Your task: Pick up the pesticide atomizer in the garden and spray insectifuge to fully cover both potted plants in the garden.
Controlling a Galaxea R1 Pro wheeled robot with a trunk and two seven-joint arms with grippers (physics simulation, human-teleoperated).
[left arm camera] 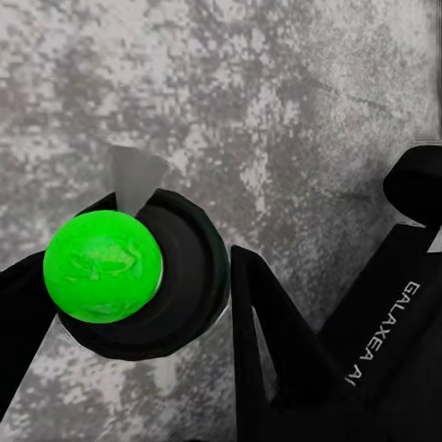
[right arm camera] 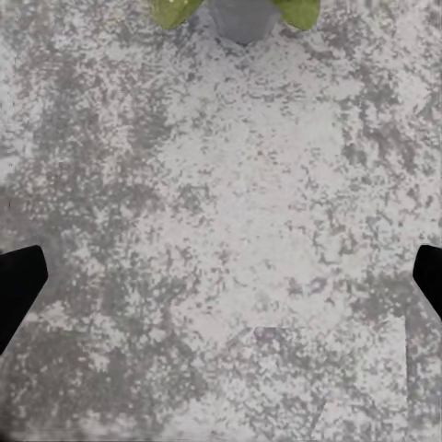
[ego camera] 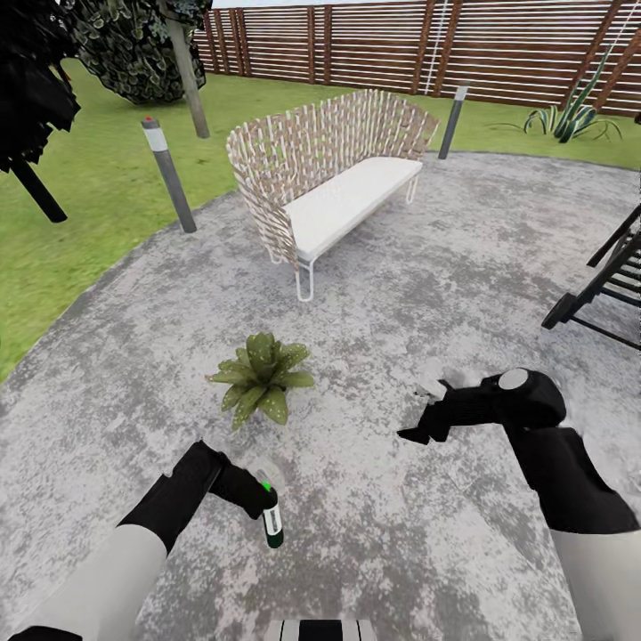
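One potted plant (ego camera: pixel 262 376) sits on the grey paving (ego camera: pixel 401 552) just ahead of my left claw (ego camera: pixel 258 499), a low rosette of broad pointed leaves that hides its pot from my head camera. In my right wrist view a grey pot (right arm camera: pixel 241 18) with a few yellow-green leaves shows at the frame's edge, well beyond that claw's fingertips (right arm camera: pixel 18 285).

My left claw is clamped on the pesticide atomizer (ego camera: pixel 272 521). From the head camera the bottle hangs roughly upright below the claw, dark green with a white label band, a bright green spot at its upper end right at the fingers. In the left wrist view I look straight along the bottle: a bright green round cap (left arm camera: pixel 103 267) ringed by the dark body, with black fingers (left arm camera: pixel 276 331) pressed against it on either side. The left arm reaches forward and low, forearm angled inward toward the plant.

My right claw (ego camera: pixel 432 401) is off to the plant's right, hovering over bare paving, its wrist bent so the claw points inward. Its fingers stand wide apart, one tip at each side of the wrist view, with nothing between them.

Beyond the plant stands a wicker bench (ego camera: pixel 329 178) with a white seat cushion, and a slatted fence (ego camera: pixel 427 44) behind it.
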